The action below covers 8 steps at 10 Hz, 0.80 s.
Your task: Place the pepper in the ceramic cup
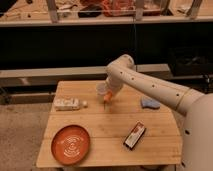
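- Near the back of the wooden table (110, 122), the gripper (109, 93) hangs from the downward-bent white arm (145, 85), clamped shut on the pepper (106, 98).
- The pepper is off the table, gripped at its thicker orange part. Its narrow end and thin dark stem hang down toward the boards, probably so the slim tip goes in first.
- The ceramic cup (101, 88) stands upright just behind and to the left of the gripper, partly hidden by it. From this angle I cannot tell whether the pepper touches its wall.
- The pepper looks level with the cup's side rather than above its rim, so the drop is not yet lined up. My judgement is that a lift and a short shift over the opening come next.
- One risk is that the hanging tip or the fingers nudge the light cup and tip it.
- An orange plate (71, 145), a white bottle (66, 104), a blue object (150, 103) and a dark packet (135, 135) lie well apart from the cup, leaving the approach free.
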Each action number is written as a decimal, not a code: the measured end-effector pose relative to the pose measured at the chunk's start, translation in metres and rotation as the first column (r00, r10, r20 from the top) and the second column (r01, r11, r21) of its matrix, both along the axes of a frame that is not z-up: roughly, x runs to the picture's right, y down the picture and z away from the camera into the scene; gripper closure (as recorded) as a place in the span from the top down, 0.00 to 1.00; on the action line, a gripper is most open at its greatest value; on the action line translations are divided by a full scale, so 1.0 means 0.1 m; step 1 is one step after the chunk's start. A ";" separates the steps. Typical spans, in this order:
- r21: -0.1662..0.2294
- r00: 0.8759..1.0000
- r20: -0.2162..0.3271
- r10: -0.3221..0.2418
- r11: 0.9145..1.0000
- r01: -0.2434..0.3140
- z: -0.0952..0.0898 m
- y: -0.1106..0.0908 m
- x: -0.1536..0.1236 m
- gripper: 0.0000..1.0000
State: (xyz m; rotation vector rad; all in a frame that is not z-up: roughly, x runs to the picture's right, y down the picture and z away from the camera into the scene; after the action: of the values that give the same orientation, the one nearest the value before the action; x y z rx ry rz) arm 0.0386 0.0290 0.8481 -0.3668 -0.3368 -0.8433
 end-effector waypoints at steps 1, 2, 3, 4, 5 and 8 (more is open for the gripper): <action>-0.001 1.000 0.001 -0.001 1.000 0.001 0.00 0.00 0.01 0.02; 0.001 1.000 0.002 -0.002 1.000 0.002 0.01 -0.01 0.02 0.02; 0.001 1.000 0.002 -0.005 1.000 0.005 0.02 -0.02 0.02 0.04; 0.000 1.000 0.005 -0.005 1.000 0.005 0.01 -0.03 0.02 0.07; 0.000 1.000 0.006 -0.006 1.000 0.006 0.01 -0.03 0.01 0.07; -0.002 1.000 0.012 -0.008 1.000 0.008 0.00 -0.05 0.01 0.07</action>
State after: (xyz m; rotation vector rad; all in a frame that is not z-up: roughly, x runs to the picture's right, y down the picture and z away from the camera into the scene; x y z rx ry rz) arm 0.0401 0.0239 0.8483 -0.3650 -0.3474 -0.8531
